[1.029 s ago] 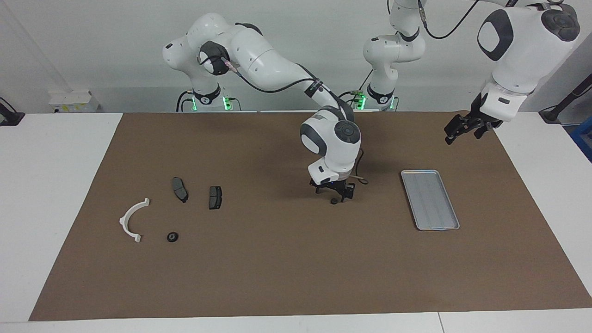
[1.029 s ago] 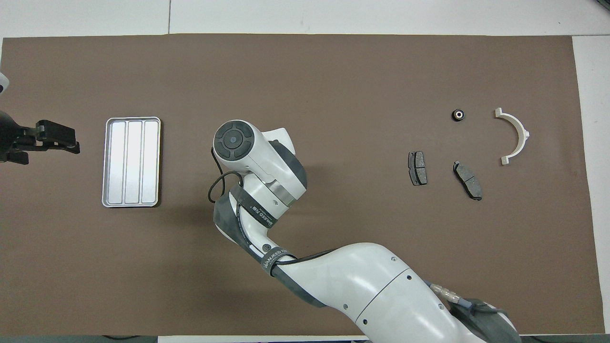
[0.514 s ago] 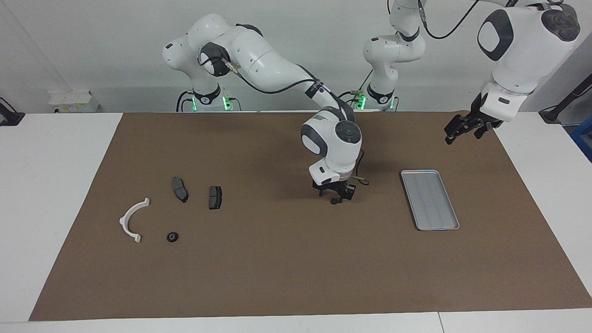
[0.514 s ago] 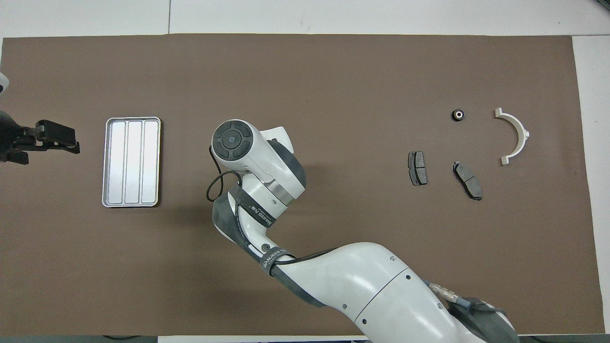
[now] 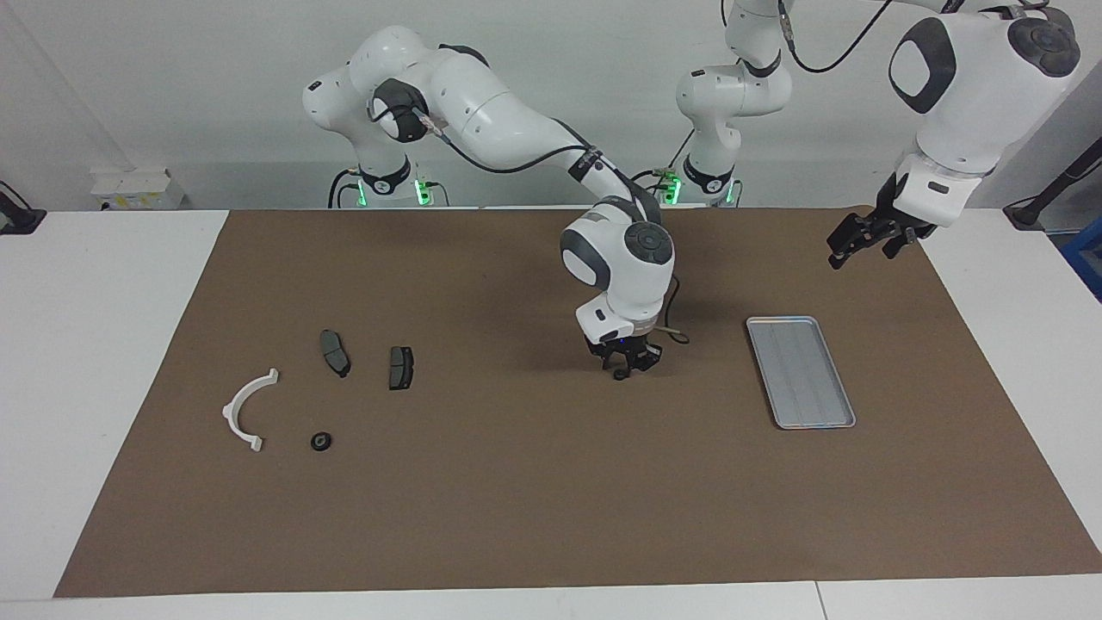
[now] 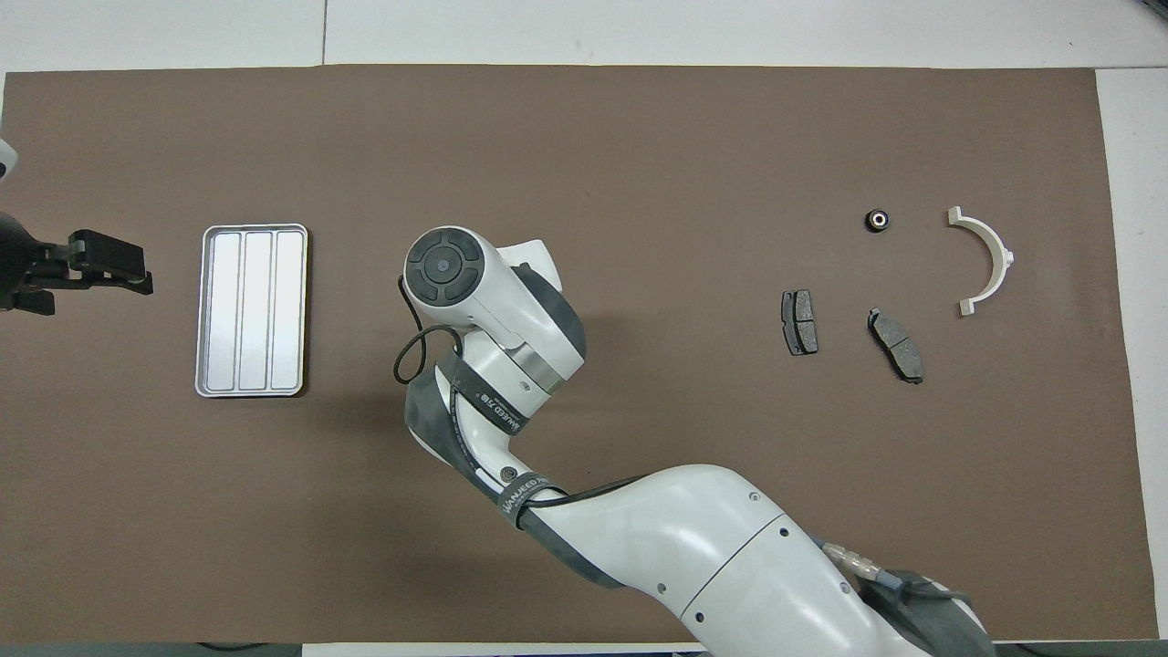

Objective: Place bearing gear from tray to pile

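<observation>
A small dark bearing gear (image 5: 620, 375) lies on the brown mat at mid-table, between the tray and the pile. My right gripper (image 5: 622, 368) stands straight down over it, its fingers closed in on the gear at mat level. In the overhead view the right wrist (image 6: 456, 274) hides both. The silver tray (image 5: 801, 370) (image 6: 253, 310) is empty, toward the left arm's end. The pile lies toward the right arm's end: a white half-ring (image 5: 231, 412) (image 6: 1004, 258), two dark brake-pad plates (image 5: 335, 352) (image 5: 400, 367) and a second small gear (image 5: 321, 441) (image 6: 877, 219). My left gripper (image 5: 861, 241) (image 6: 100, 269) waits open in the air beside the tray.
The brown mat (image 5: 551, 517) covers most of the white table. The right arm's forearm (image 6: 712, 547) stretches low over the mat's robot-side half.
The right gripper's fingers have drawn together around the small gear and the wrist has shifted slightly toward the tray. The left arm has not moved.
</observation>
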### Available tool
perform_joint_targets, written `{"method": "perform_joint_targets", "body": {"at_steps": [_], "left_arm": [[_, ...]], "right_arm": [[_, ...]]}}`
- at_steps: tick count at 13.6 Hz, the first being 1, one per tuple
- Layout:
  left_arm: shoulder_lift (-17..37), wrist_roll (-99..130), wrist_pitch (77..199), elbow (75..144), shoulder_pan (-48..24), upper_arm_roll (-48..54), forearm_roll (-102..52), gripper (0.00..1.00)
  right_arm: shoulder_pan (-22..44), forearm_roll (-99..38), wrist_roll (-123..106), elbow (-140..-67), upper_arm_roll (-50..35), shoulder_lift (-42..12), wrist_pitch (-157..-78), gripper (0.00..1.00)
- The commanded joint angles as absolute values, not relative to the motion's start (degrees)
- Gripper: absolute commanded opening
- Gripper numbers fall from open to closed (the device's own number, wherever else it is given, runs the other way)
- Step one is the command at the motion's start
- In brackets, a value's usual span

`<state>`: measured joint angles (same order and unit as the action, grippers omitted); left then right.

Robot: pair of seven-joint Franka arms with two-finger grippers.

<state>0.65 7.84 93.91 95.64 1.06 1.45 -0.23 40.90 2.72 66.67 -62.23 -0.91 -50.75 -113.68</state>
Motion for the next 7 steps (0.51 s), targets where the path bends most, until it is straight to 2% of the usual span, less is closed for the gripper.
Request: {"method": "perform_joint_targets", "body": {"at_steps": [1,4,7], "left_arm": [[-0.09,7.65,93.08,95.80,0.35,0.79,-0.35,1.00],[-0.09,7.65,93.08,95.80,0.35,0.79,-0.35,1.00],[-0.09,7.65,93.16,95.80,0.35,0.79,-0.35,1.00]], "right_arm": [[40.61,3.96,68.29,-61.96,-0.97,-52.47,-115.05,0.21],[40.43,3.96,68.29,-62.05,-0.97,-52.47,-115.05,0.02],[40.34,3.96,68.20,-62.05,-0.97,-52.38,-114.79,0.00]]}}
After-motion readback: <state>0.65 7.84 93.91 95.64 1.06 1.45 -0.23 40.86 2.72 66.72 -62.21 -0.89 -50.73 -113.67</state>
